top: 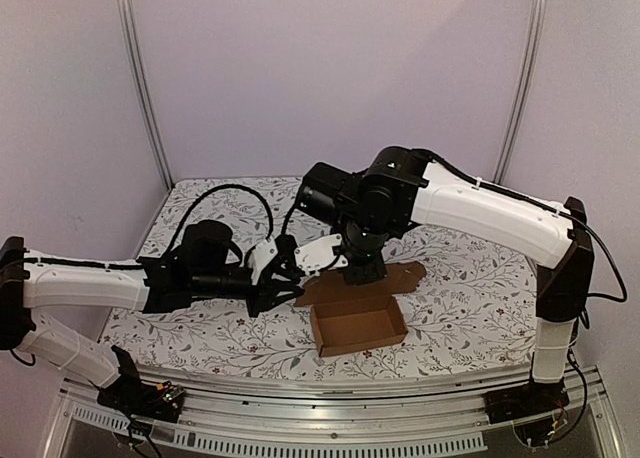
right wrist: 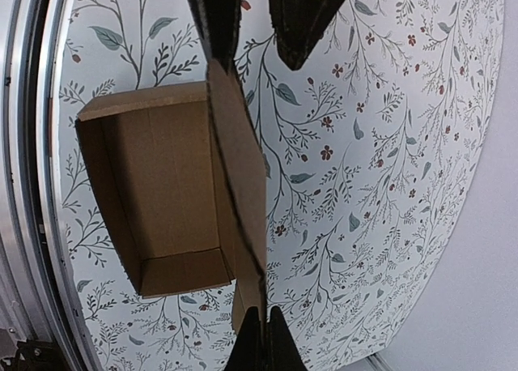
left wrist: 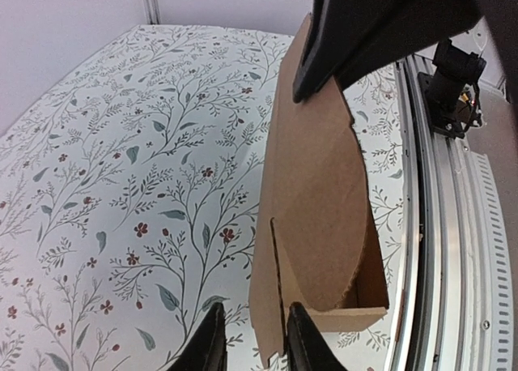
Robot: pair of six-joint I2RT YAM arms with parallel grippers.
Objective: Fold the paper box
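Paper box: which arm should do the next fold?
Probably left. The left fingers straddle the paper box at its end flap, with a small gap showing, so they look ready to pinch and fold. The right fingers are shut on the raised lid flap, busy holding it.

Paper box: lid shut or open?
Open. The paper box is a walled tray with its empty inside showing; the lid flap is not folded over it.
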